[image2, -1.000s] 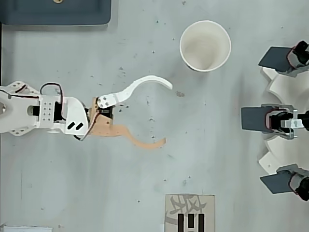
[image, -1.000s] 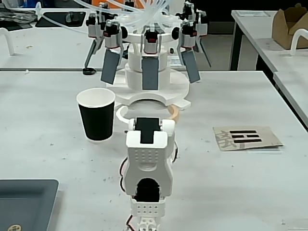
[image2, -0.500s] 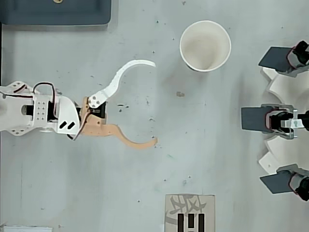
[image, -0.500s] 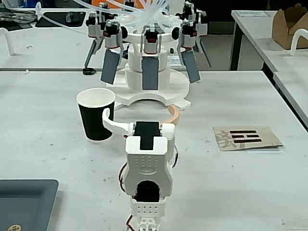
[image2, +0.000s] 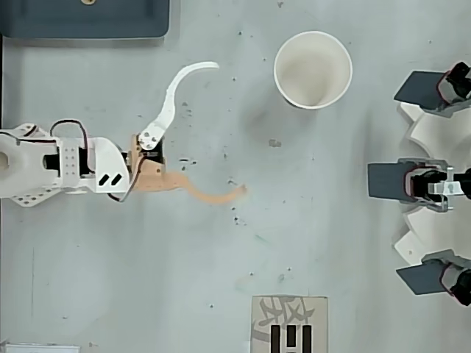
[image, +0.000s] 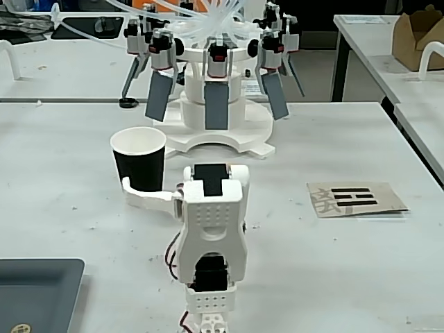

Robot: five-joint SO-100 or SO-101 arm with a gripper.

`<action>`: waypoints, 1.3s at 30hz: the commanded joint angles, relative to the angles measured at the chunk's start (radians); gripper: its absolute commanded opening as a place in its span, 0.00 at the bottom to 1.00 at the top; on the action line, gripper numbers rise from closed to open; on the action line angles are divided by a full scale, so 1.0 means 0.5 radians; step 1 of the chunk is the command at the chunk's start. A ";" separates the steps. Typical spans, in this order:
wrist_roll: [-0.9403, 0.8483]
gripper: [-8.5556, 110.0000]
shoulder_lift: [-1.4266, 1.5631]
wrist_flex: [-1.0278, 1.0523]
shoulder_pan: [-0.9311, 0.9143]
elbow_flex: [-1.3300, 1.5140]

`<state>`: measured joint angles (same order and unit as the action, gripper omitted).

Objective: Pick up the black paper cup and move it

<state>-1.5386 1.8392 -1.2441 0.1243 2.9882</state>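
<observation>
The black paper cup (image: 140, 165) (image2: 313, 69) stands upright on the surface (image2: 221, 294), empty, its white inside and rolled rim facing the overhead camera. In the overhead view it lies beyond the claw's (image2: 229, 129) tips, ahead and off toward the side of the white finger, clearly apart from both fingers with bare surface between.

The claw is spread very wide and grips nothing. Its white curved finger (image2: 175, 88) swings out toward the top of the overhead view, its tip pointing roughly at the cup; the orange finger (image2: 206, 194) reaches straight ahead, ending near the middle of the surface. In the fixed view the white finger (image: 146, 195) juts out to the left of the arm's body (image: 211, 229), low and crossing in front of the cup's base; whether it touches there cannot be told from that view, though the overhead view shows a gap.

Farther ahead of the claw, past the cup, stands a white rig with grey paddles (image: 216, 104) (image2: 427, 180). To the orange finger's side lies a cardboard card with black bars (image: 355, 198) (image2: 289, 325). Behind the claw, on the white finger's side, sits a dark grey tray (image2: 85, 18) (image: 38, 291).
</observation>
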 commanded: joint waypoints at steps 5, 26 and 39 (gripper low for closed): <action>-0.018 0.57 -0.239 0.021 0.074 -0.430; -0.031 0.58 -1.062 0.147 0.298 -1.393; -0.037 0.57 -1.408 0.282 0.356 -1.911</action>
<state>-1.5493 1.1229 -1.1091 0.2915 2.1092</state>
